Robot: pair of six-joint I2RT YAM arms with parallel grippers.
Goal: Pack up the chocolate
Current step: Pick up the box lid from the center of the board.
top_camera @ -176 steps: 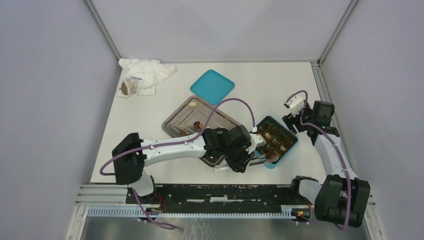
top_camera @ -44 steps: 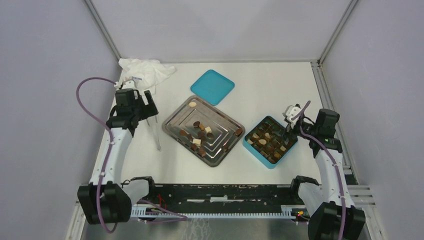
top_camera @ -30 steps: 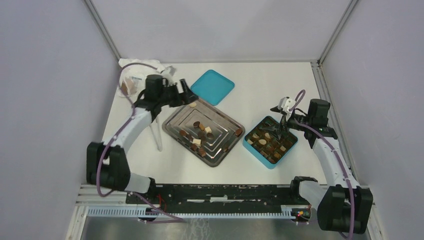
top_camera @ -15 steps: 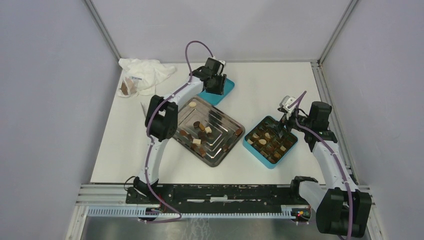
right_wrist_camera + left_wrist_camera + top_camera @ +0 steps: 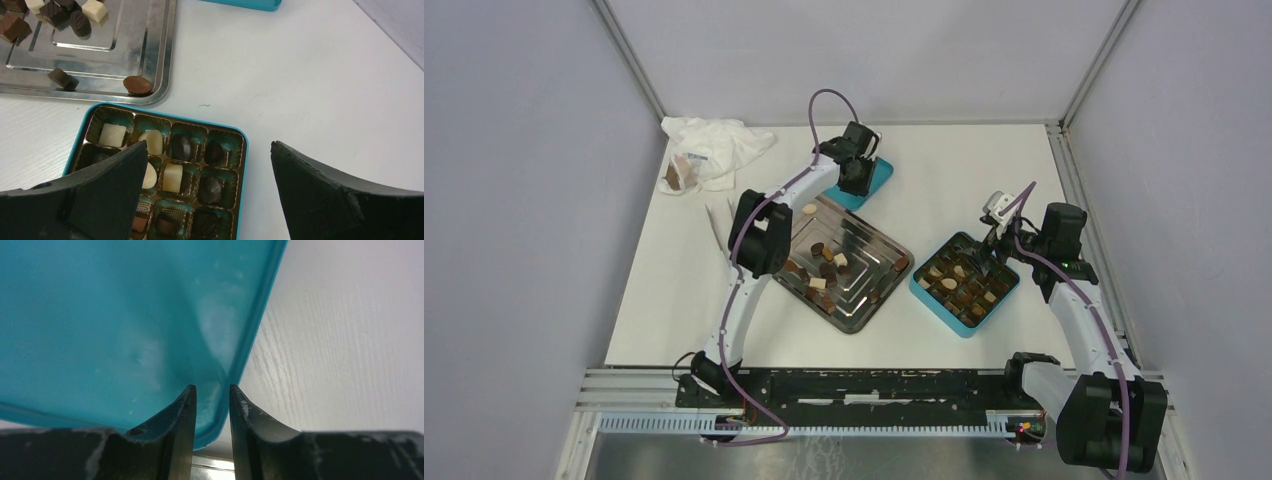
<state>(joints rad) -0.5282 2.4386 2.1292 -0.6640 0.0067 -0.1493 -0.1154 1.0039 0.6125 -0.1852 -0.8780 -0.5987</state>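
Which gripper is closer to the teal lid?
Left. The left gripper straddles the rim of the teal lid; the right gripper hangs open over the teal box, far from the lid.

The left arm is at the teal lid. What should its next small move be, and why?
Probably close the left tool firmly on the teal lid before any lift. Its fingers straddle the lid's rim at a corner, but a firm pinch isn't evident yet.

My left fingers (image 5: 182, 440) are black, scuffed white; the lid (image 5: 125, 315) is teal; chocolate (image 5: 137, 85) dark brown, tan, cream; tray (image 5: 135, 25) silver.
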